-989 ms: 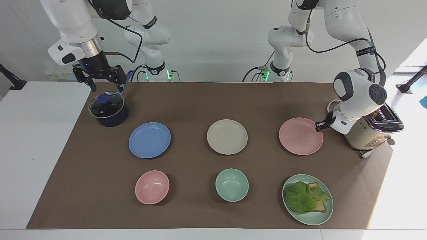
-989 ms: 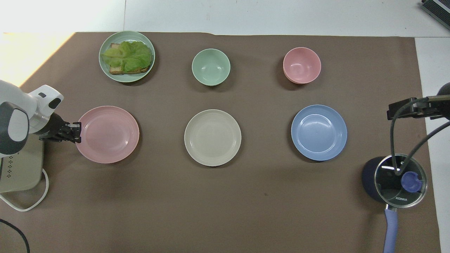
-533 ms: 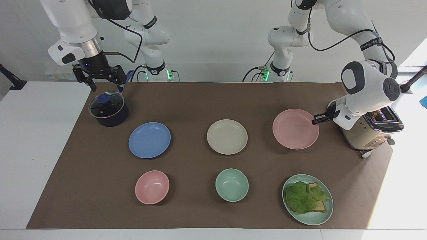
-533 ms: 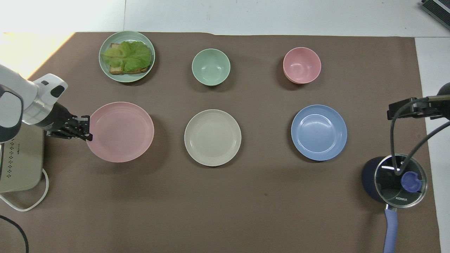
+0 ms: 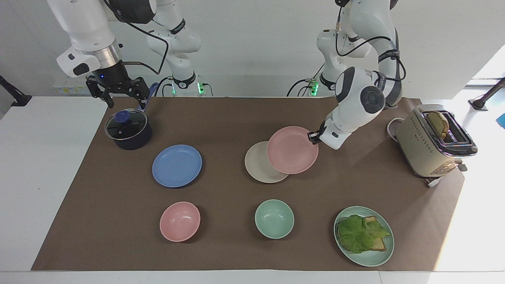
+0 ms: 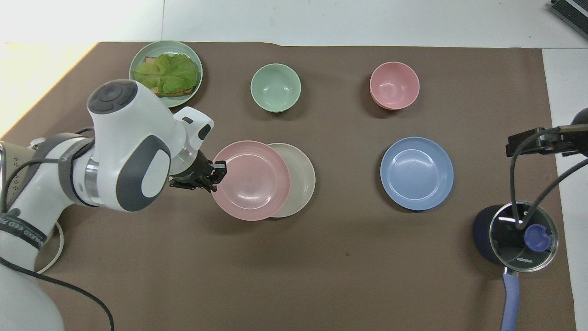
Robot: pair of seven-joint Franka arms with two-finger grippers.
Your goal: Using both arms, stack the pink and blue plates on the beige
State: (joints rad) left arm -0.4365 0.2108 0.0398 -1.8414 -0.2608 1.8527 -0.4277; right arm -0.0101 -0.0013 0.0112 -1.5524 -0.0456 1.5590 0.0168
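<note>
Two white Franka arms work over the brown mat (image 5: 221,114). The left gripper (image 5: 313,137) pinches the rim of the pink plate (image 5: 292,150), carried above the beige plate (image 5: 259,163) and overlapping it partly; whether the two touch is hard to say. The right gripper (image 5: 117,91) waits over the lidded saucepan (image 5: 128,129), fingers spread wide, holding nothing. The blue plate (image 5: 176,165) lies flat on the mat toward the right arm's end, just beside the saucepan and well apart from the beige plate.
</note>
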